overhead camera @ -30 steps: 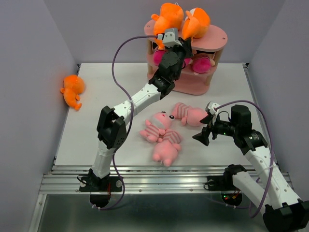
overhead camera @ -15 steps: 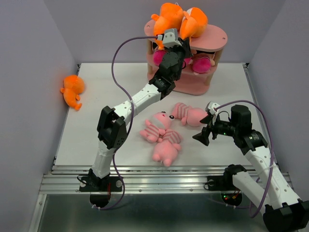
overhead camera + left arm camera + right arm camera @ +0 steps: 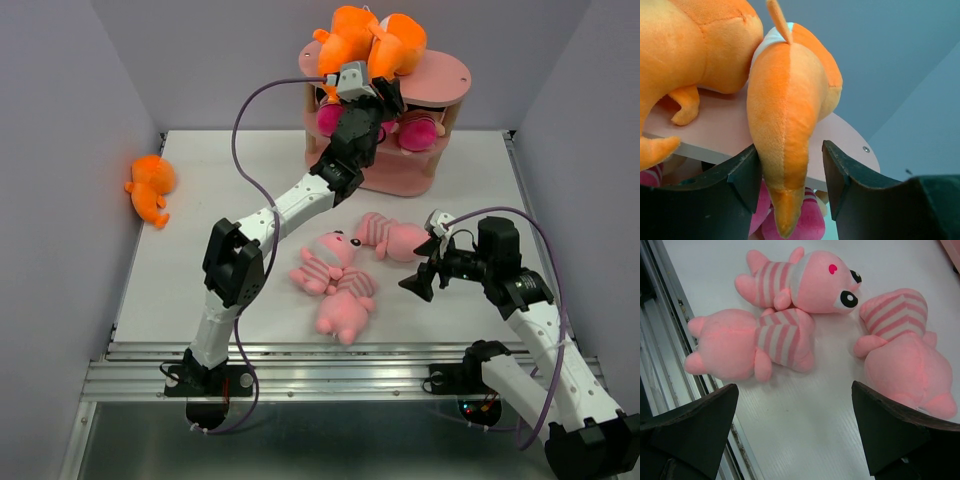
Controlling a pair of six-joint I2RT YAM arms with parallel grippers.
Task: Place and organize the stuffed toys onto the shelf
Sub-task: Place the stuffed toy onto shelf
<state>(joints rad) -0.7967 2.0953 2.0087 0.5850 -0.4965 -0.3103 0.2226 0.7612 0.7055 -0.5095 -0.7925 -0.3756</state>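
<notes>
I am reaching my left gripper (image 3: 790,150) up to the top tier of the pink shelf (image 3: 448,75). An orange toy (image 3: 790,100) is lying on that tier with its tail end hanging over the near edge, between my two fingers (image 3: 740,185). The finger on the left of the wrist view is touching the plush, while the other is standing just clear of it with a thin gap showing. So that gripper is standing part-way open around the toy, not squeezing it. A second orange toy (image 3: 690,45) is resting on the same tier, pressed against the first. On the tier below, three dolls in magenta stripes (image 3: 420,130) are sitting side by side, partly hidden behind my left arm.

I am hovering my right gripper (image 3: 792,420) low over the white table (image 3: 200,250) with its fingers spread wide and nothing between them. Three pink striped pigs are lying on the table in front of it. One (image 3: 805,280) is showing its face and black eyes, one (image 3: 735,347) is touching it with its back turned up, and one (image 3: 905,355) is lying just beside them, nearest my right fingers.

A third orange toy (image 3: 150,185) is lying by the left wall, well apart from the shelf and the pigs.
</notes>
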